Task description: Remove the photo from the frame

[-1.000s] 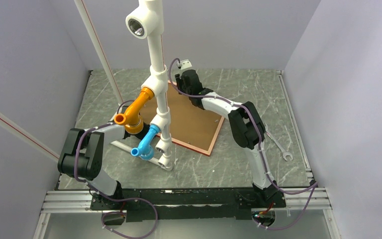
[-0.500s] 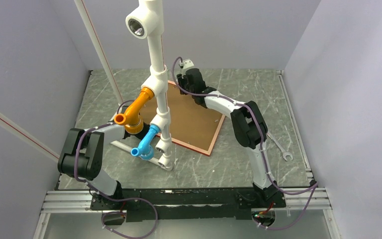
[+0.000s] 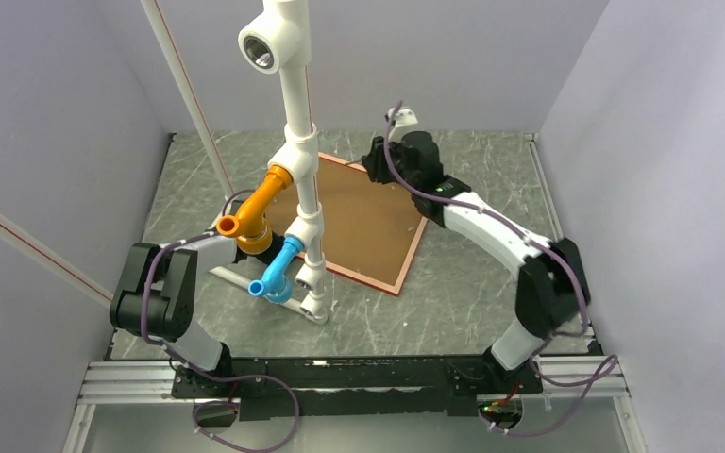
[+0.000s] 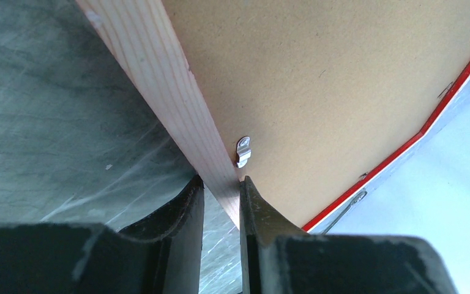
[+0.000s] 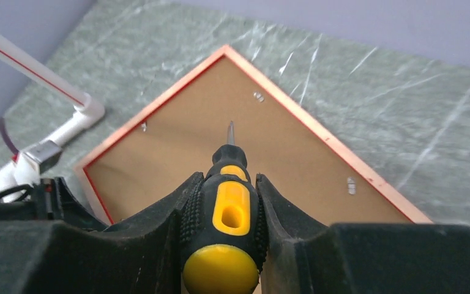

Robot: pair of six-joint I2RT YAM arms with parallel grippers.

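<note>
The frame [image 3: 406, 260] lies face down on the table, its thin red edge around a brown backing board [image 3: 359, 222]. The photo is hidden under the board. My left gripper [image 4: 220, 184] is shut on the frame's pale wooden side [image 4: 159, 79], next to a small metal clip [image 4: 243, 151]. In the top view it is hidden behind the orange fitting. My right gripper [image 5: 229, 177] is shut on a yellow-and-black screwdriver [image 5: 231, 208]. Its tip points at the board [image 5: 208, 122] from above. In the top view this gripper [image 3: 382, 156] hangs over the frame's far corner.
A tall white pipe stand [image 3: 297, 123] with an orange fitting [image 3: 255, 208] and a blue fitting [image 3: 278, 269] rises over the frame's left side. Small metal clips [image 5: 258, 96] [image 5: 350, 184] sit along the board's edges. Grey walls close in the table on three sides.
My right gripper has moved right along the frame's far edge, from beside the pipe stand to the far corner, and its elbow has swung out to the right. The left arm and frame have not moved.
</note>
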